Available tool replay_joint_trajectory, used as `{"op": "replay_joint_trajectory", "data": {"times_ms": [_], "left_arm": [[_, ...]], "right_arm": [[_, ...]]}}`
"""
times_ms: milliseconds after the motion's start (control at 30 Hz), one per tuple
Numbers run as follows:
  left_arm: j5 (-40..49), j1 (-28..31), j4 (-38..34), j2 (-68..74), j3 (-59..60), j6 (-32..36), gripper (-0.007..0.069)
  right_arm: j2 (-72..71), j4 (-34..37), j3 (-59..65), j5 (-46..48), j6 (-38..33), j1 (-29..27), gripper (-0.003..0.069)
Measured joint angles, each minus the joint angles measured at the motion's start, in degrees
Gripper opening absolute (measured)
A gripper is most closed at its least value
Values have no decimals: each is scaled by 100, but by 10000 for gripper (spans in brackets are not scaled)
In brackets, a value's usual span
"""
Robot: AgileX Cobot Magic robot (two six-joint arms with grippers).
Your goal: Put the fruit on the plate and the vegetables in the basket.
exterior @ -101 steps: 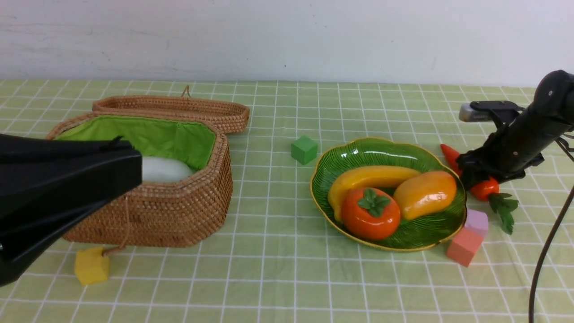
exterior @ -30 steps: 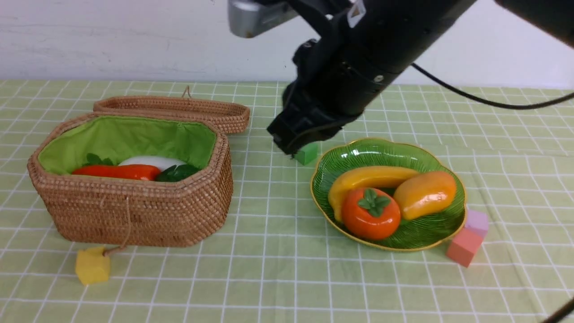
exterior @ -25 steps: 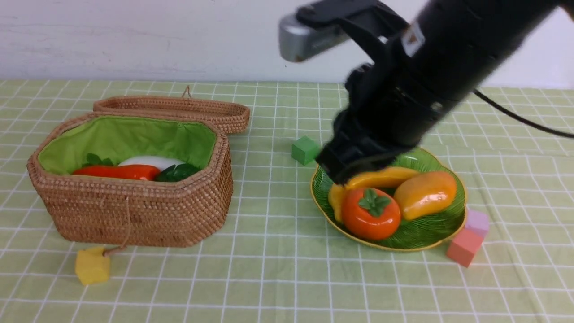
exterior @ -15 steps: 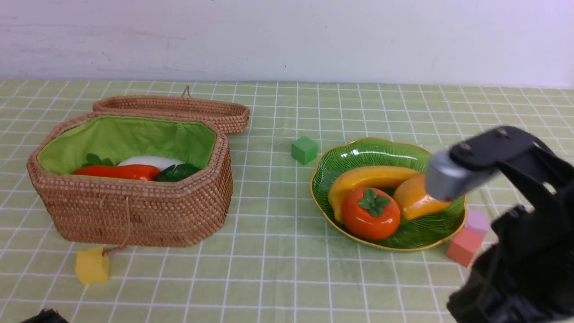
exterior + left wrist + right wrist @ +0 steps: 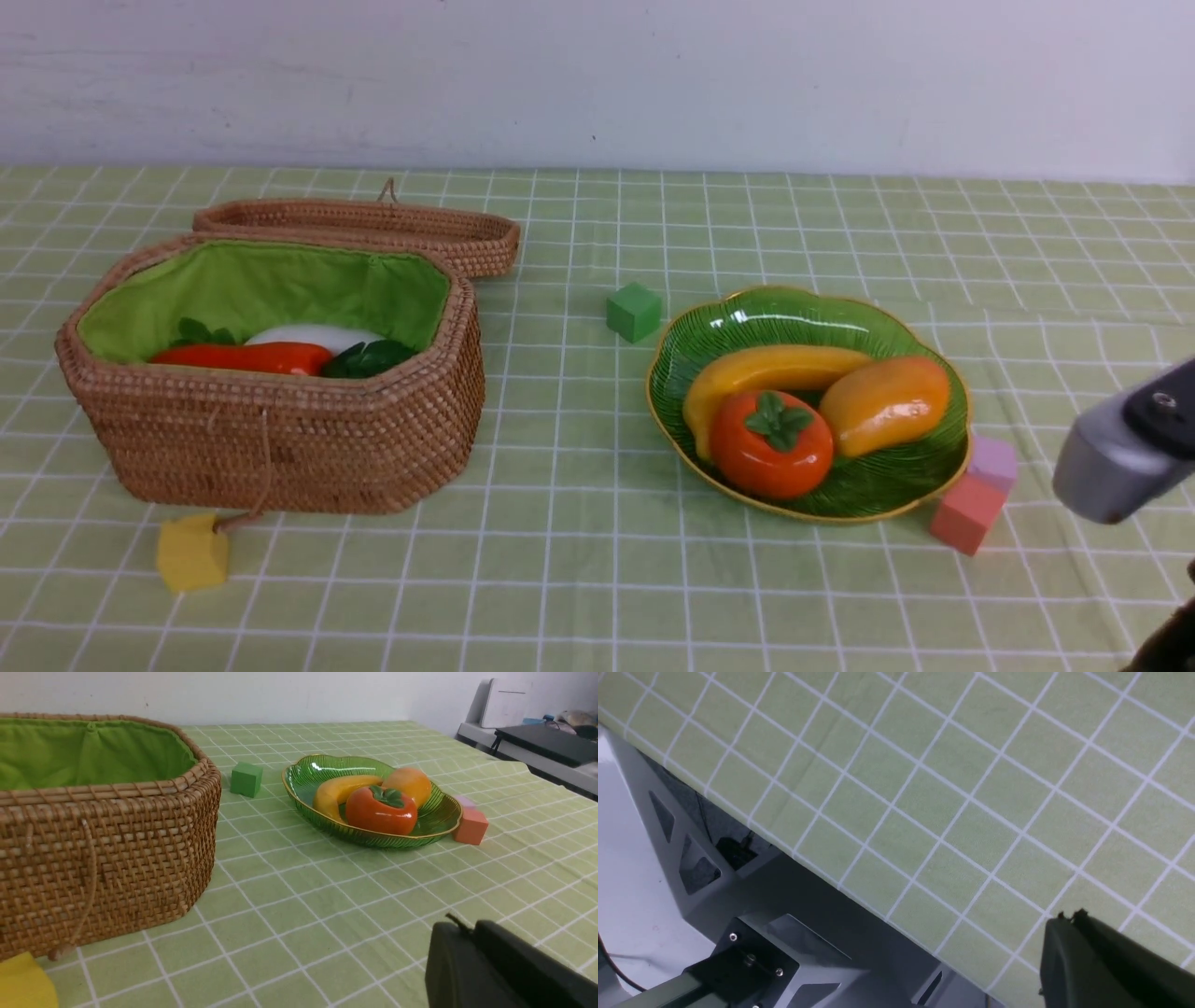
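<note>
Front view shows the desk (image 5: 579, 579) under a green checked cloth. On its left sits the basket (image 5: 280, 439), lid folded back, with the carrot (image 5: 245, 357), white radish (image 5: 313, 334) and a dark green-leafed piece, likely the eggplant (image 5: 372, 357), inside. To the right, the plate (image 5: 738, 322) carries the banana (image 5: 766, 369), mango (image 5: 885, 403) and persimmon (image 5: 771, 443). Small cubes lie around. Left hand (image 5: 460, 933) and right hand (image 5: 1066, 919) both have their tips pressed together, holding nothing, well above the desk.
</note>
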Motion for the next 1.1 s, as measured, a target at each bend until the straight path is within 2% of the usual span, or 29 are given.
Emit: {"op": "replay_joint_trajectory", "data": {"times_ms": [67, 200, 233, 267, 300, 333, 367, 467, 567, 733, 900, 1100], "left_arm": [[21, 0, 0, 0, 0, 0, 41], [41, 0, 0, 0, 0, 0, 48], [53, 0, 0, 0, 0, 0, 48], [62, 0, 0, 0, 0, 0, 49], [89, 0, 0, 0, 0, 0, 50], [89, 0, 0, 0, 0, 0, 50], [101, 0, 0, 0, 0, 0, 51], [115, 0, 0, 0, 0, 0, 55], [120, 0, 0, 0, 0, 0, 57], [129, 0, 0, 0, 0, 0, 62], [144, 0, 0, 0, 0, 0, 71], [144, 0, 0, 0, 0, 0, 75]], "right_arm": [[-99, -85, 13, 0, -62, -116, 6], [-673, -169, 359, -205, -490, -729, 0], [-1301, -171, 955, -854, -818, -1324, -8], [-1301, -171, 955, -951, -853, -1324, -9], [-2034, -165, 1767, -2045, -1111, -1938, -16], [-2034, -159, 1767, -2045, -1131, -1998, -17], [-2571, -148, 2403, -2795, -1227, -2337, -19], [-3801, -262, 3807, -3930, -1316, -3014, -20], [-4743, -435, 4756, -4464, -1316, -3270, -20], [-5508, -557, 5687, -4660, -1161, -3384, -20], [-5555, -575, 5732, -4744, -691, -3420, -19], [-5555, -575, 5733, -4746, -593, -3420, -17]]}}
